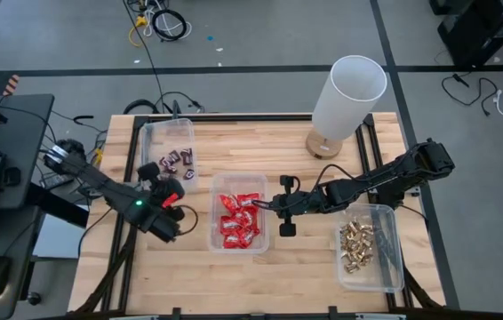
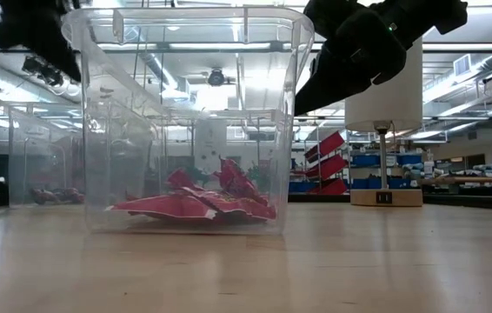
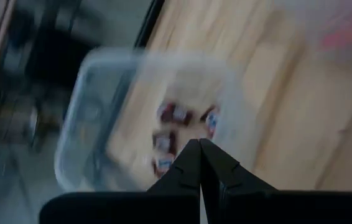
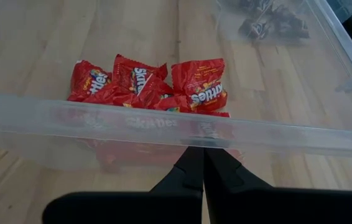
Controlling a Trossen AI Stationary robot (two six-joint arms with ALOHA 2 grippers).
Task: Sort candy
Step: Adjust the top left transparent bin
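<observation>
Two dark jointed arms, black tapered fingers point(image 4: 194, 168)

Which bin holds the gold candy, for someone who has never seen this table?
Find the tall white lamp at the table's back edge. Nearer the front on that side, by the right corner, lies a clear bin. Only it holds gold-foil candy; the others hold red or dark pieces.

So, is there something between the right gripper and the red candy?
Yes. The near wall of the clear middle bin stands between the shut right gripper and the red candy lying inside it. The gripper is outside the bin, beside that wall, so it would probably have to go over the rim.
</observation>
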